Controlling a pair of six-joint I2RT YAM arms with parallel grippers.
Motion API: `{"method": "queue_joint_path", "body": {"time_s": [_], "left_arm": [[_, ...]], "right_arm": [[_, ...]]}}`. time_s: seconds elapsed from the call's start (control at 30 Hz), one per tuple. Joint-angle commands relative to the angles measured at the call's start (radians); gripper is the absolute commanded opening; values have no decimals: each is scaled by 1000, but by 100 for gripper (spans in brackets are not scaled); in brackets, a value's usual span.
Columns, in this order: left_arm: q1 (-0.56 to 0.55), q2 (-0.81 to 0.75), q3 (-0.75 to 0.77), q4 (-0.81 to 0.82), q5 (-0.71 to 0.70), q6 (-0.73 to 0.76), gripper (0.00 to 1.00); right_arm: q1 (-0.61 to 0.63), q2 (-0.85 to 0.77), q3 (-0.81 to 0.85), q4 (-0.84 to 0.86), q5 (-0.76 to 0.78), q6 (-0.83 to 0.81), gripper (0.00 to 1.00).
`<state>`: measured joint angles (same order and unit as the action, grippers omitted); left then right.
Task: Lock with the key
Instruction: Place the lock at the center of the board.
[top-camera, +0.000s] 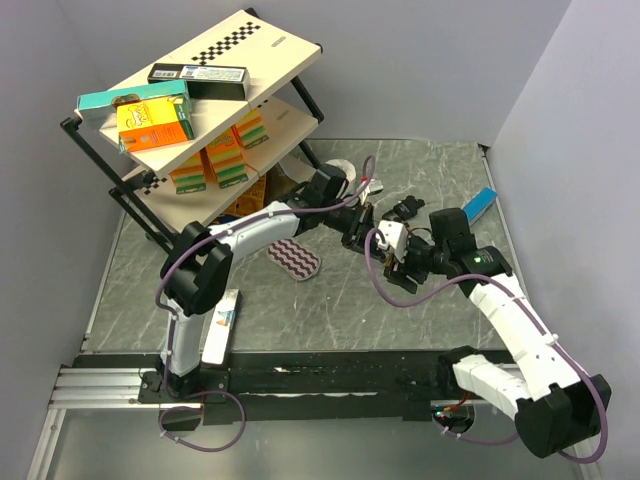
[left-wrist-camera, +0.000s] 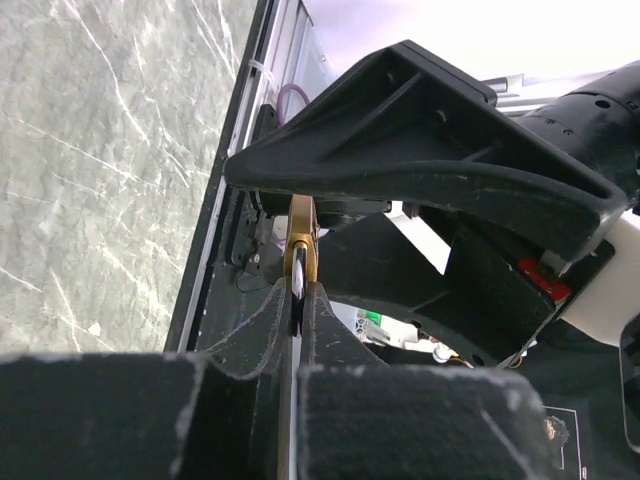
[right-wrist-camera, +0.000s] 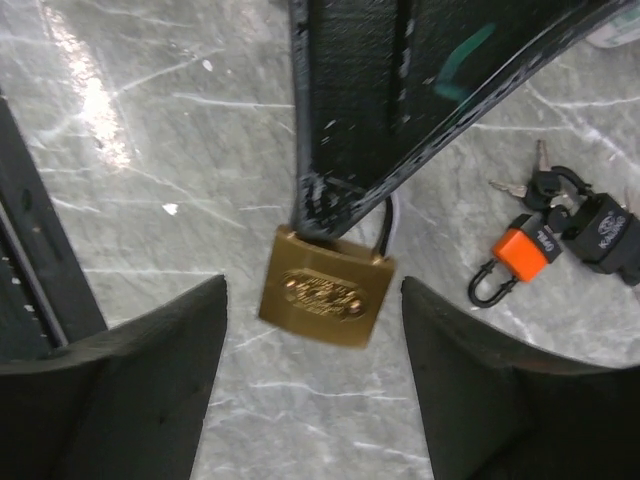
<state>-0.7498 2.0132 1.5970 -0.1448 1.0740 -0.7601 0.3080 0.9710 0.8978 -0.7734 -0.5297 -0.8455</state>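
the left fingers (left-wrist-camera: 245, 335) pinch shut on the shackle of the brass padlock (right-wrist-camera: 325, 290), which is held out above the table (right-wrist-camera: 150, 150) with its long axis nearly level, its broad face toward the right fingers (right-wrist-camera: 150, 365). those stand wide, one each side of the body, touching neither edge. further right on the table lies a bunch of keys (right-wrist-camera: 545, 185) beside an orange padlock (right-wrist-camera: 520, 255) — nearest the right arm.

Brass lock (right-wrist-camera: 325, 293) between the fingers of my right gripper (right-wrist-camera: 313, 305).
I see it held out by its shackle from the left gripper (right-wrist-camera: 318, 215), whose tips pinch it from the side. My two fingers (right-wrist-camera: 150, 370) stand apart on either side of it, touching nothing. To the right, on the marble table (right-wrist-camera: 150, 150), an orange lock (right-wrist-camera: 520, 255), keys (right-wrist-camera: 535, 185) and a black lock (right-wrist-camera: 608, 235) lie bunched together.
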Motion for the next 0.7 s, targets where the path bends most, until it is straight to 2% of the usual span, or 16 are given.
{"method": "queue_joint_path", "body": {"time_s": [0.0, 0.07, 0.27, 0.33, 0.37, 0.43, 0.53, 0.67], "left_arm": [[-8, -33, 12, -7, 0, 21, 1], [-10, -36, 8, -13, -8, 28, 1], [-10, -42, -6, 2, -11, 27, 1], [-10, -34, 6, -15, -6, 36, 1], [-10, -31, 14, -24, -5, 42, 1], [-8, -24, 36, -57, -3, 65, 1], [-3, -21, 44, -79, 3, 76, 1], [-3, -37, 3, -41, 3, 58, 1]], "right_arm": [[11, 12, 52, 40, 7, -38, 68], [11, 24, 58, 43, 2, -26, 60], [14, 43, 73, 49, -3, -23, 52], [14, 51, 78, 52, -7, -17, 57], [14, 52, 81, 57, -12, -14, 68], [16, 61, 89, 63, -15, -3, 70], [16, 74, 104, 62, -13, 2, 66], [16, 78, 93, 51, -26, -9, 50]]}}
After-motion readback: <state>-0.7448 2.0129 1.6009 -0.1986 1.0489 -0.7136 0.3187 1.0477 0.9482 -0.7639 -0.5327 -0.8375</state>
